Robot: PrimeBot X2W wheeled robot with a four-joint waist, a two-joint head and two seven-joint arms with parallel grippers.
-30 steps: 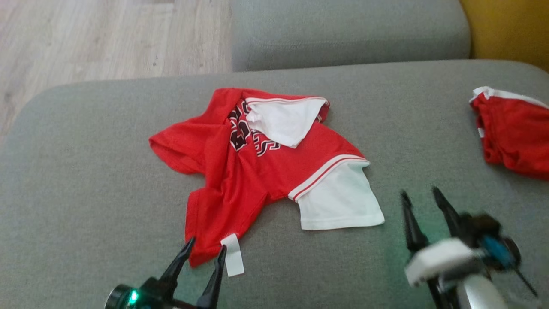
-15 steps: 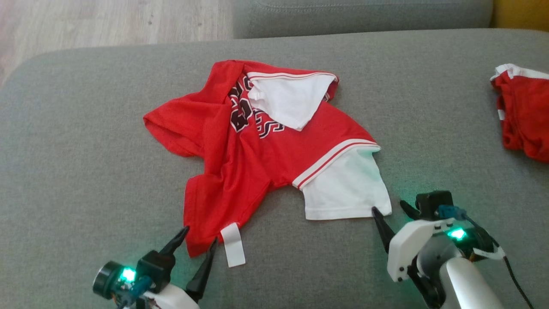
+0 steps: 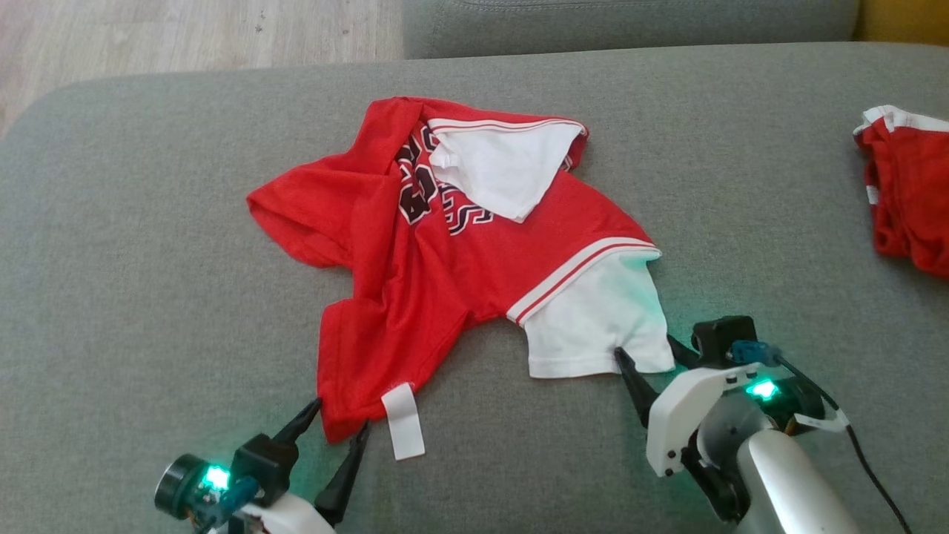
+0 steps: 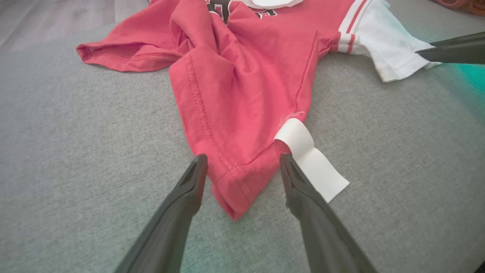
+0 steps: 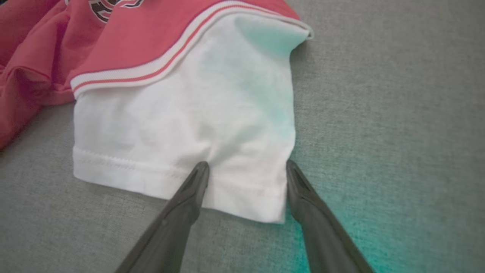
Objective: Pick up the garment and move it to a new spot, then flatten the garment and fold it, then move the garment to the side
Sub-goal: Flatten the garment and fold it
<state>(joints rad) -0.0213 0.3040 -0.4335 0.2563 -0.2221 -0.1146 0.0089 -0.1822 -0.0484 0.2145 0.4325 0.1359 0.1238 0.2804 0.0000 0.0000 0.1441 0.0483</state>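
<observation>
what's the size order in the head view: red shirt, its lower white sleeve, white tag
1. red shirt
2. lower white sleeve
3. white tag
The gaps are plain, no ties.

The left tool (image 3: 341, 417) is seen at the lower left of the head view, its two dark fingers spread wide and pointed up the view. The right tool (image 3: 645, 348) is carried at the lower right on a pale forearm (image 3: 786, 482), its fingers likewise spread.
</observation>
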